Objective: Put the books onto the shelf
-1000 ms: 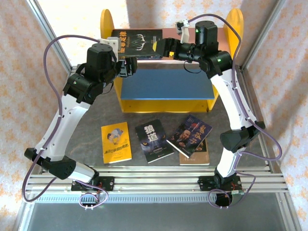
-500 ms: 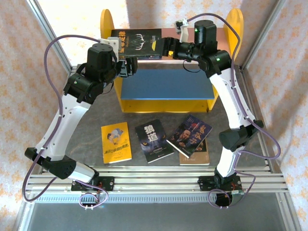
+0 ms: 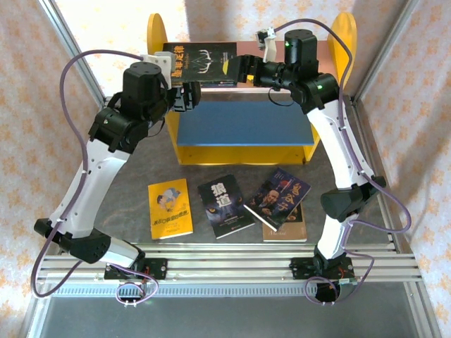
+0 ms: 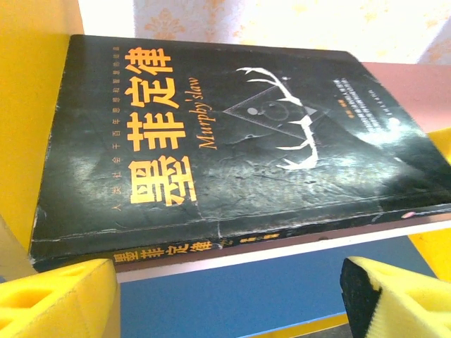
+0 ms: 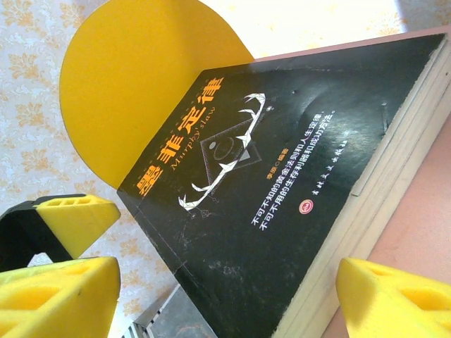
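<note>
Black paperback, glossy yet scuffed, lies flat on pink shelf board.

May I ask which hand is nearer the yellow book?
Left. The left hand is at the left front of the shelf, straight beyond the yellow book; the right hand is farther back and rightward.

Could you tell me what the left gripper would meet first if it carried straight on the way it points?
Most likely the spine of the black book lying on the shelf's pink upper board, straight ahead of the open left gripper; depth is unclear.
</note>
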Robot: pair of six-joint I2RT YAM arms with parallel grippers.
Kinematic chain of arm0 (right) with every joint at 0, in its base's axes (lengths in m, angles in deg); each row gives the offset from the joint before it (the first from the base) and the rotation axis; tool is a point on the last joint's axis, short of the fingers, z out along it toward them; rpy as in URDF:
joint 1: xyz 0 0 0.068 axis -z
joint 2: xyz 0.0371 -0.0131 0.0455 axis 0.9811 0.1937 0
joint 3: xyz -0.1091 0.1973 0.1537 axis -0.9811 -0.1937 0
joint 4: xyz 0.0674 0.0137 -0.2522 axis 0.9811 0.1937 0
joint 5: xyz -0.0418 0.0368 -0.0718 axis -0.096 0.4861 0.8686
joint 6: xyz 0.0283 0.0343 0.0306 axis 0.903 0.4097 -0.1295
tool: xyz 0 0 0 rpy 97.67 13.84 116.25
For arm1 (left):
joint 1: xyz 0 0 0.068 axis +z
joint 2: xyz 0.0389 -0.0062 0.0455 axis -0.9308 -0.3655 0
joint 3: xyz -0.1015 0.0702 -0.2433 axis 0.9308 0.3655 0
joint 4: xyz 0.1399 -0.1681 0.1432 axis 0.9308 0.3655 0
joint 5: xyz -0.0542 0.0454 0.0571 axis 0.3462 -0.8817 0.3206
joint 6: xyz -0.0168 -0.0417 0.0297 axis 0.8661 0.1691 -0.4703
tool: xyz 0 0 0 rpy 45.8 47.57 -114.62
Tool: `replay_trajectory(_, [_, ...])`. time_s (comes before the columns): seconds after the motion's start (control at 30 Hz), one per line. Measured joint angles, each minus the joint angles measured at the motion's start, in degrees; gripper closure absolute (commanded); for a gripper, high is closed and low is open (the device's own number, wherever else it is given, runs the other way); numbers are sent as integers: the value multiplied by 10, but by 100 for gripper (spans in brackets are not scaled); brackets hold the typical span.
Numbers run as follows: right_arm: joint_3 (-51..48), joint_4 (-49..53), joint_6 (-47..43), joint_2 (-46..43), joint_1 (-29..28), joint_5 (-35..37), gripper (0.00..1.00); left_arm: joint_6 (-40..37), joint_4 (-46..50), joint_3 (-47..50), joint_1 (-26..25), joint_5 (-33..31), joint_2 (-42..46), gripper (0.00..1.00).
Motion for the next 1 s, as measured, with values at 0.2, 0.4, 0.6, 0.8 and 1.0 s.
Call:
replay_trajectory(0.2, [-22,-1,-2,-17,0,1,20,2,0,-1,0,17,8,14])
replay_trajectory(0.4, [-25,-5,-2,-18,0,-1,20,2,0,-11,0,30,5,14])
replay_trajectory(0.6, [-26,-7,-4,-18,0,-3,20,2,0,-19,0,34,-2,14])
replay_trajectory(0.8, [-28,-10,-5,-18,0,-6,20,2,0,-19,0,36,-7,13])
replay_trajectory(1.0, [-28,-11,-5,-18,0,-13,20,2,0,-20,0,38,-11,13])
